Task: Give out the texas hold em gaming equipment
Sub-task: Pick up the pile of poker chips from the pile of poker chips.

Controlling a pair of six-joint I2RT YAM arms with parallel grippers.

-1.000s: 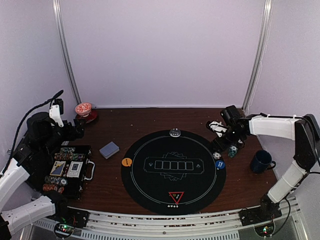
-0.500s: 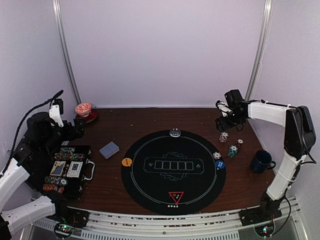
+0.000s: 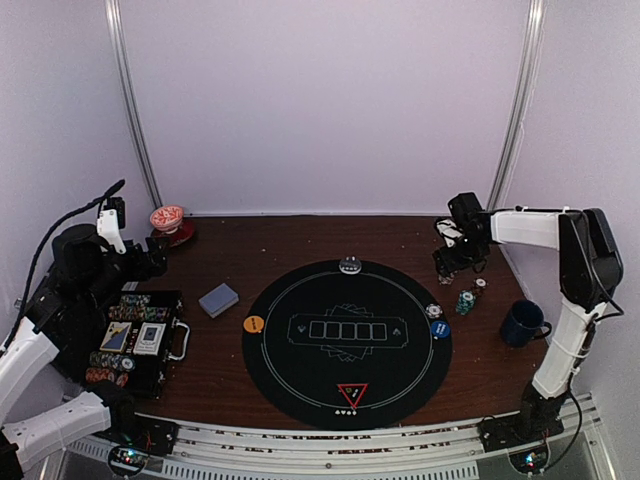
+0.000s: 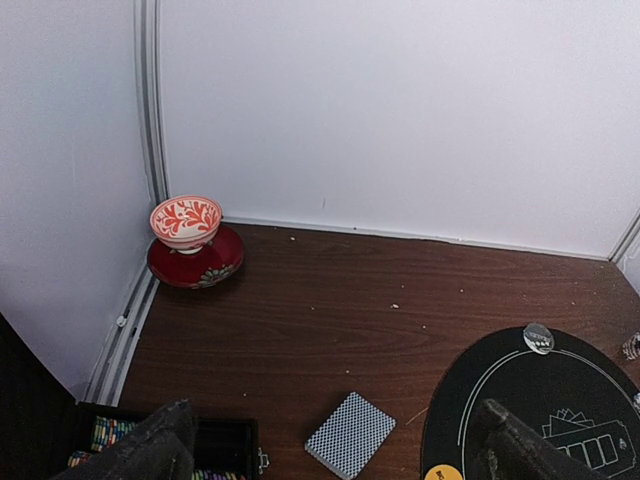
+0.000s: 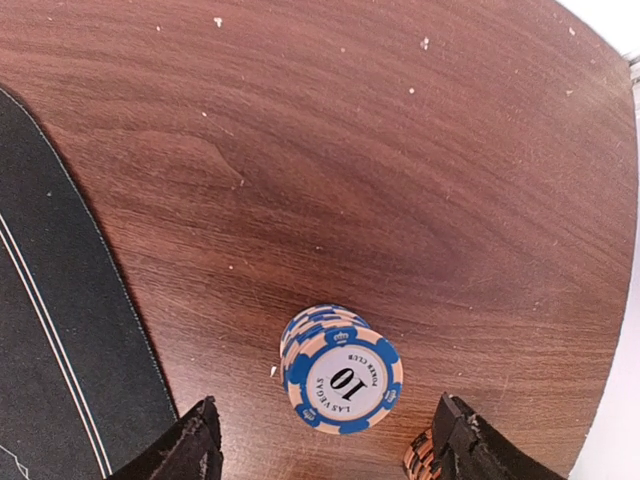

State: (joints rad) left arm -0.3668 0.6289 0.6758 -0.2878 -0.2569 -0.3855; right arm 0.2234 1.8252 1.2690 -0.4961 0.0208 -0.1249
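One round black mat (image 3: 300, 385) at the centre of a brown table (image 3: 300, 240), poker gear spread on and around it. Nearest the arm bases, red triangle marker (image 3: 352, 393) on the mat's near rim. Farther in at left, open case (image 3: 135, 340) of striped chips just off the mat. Orange button (image 3: 253, 324) on the mat's left edge, blue button (image 3: 440, 328) on its right edge, single chip (image 3: 434, 311) just behind the blue one. Off the mat at right, dark blue mug (image 3: 522, 323); between mug and mat, two short chip stacks (image 3: 466, 299). Grey-blue card deck (image 3: 218, 299) flat on the wood between case and mat.

Beyond these, right gripper (image 3: 450, 266) low over the table off the mat's far right edge. Stands wide apart and holds nothing; straddles a blue-and-peach stack of tens (image 5: 342, 380), upright on bare wood and clear of both fingers (image 5: 190, 445). Grey chip (image 3: 349, 265) on the mat's far rim. Left gripper (image 3: 152, 260) raised by the case's far end, its arm bent at the elbow, likewise empty. Farthest back, red-and-white cup (image 3: 167, 216) on its saucer (image 4: 195, 265) in the left corner by the wall.
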